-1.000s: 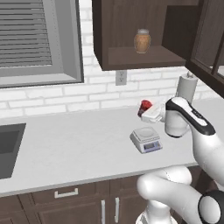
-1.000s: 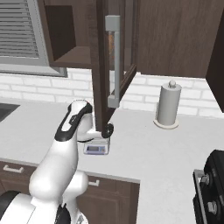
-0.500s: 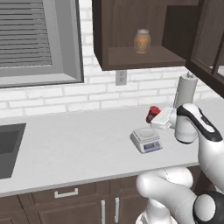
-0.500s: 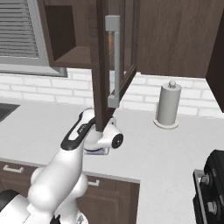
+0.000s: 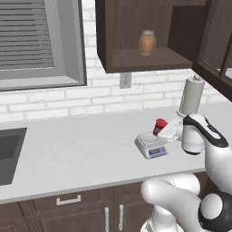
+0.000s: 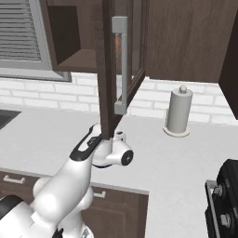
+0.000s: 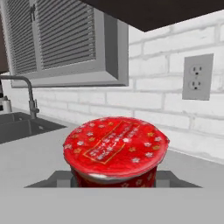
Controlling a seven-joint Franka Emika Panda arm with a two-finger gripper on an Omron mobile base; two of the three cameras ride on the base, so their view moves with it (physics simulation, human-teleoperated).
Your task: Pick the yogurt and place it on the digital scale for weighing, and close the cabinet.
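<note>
One yogurt [image 5: 159, 125] over one digital scale [image 5: 152, 145], end effector [image 5: 164, 131] at it (grip unclear), one cabinet [image 6: 109, 69] open

You're in a home kitchen — white brick backsplash [image 5: 68, 106], grey counter [image 5: 81, 154] with sink [image 5: 9, 152], dark wood wall cabinet [image 5: 136, 36], paper-towel roll [image 6: 179, 111], blinded window [image 5: 36, 41]

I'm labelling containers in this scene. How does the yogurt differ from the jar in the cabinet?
The yogurt is a small red cup held at the gripper over the digital scale; the jar is amber-brown, taller, pale-lidded, and stands on the open cabinet shelf. Both are round.
</note>
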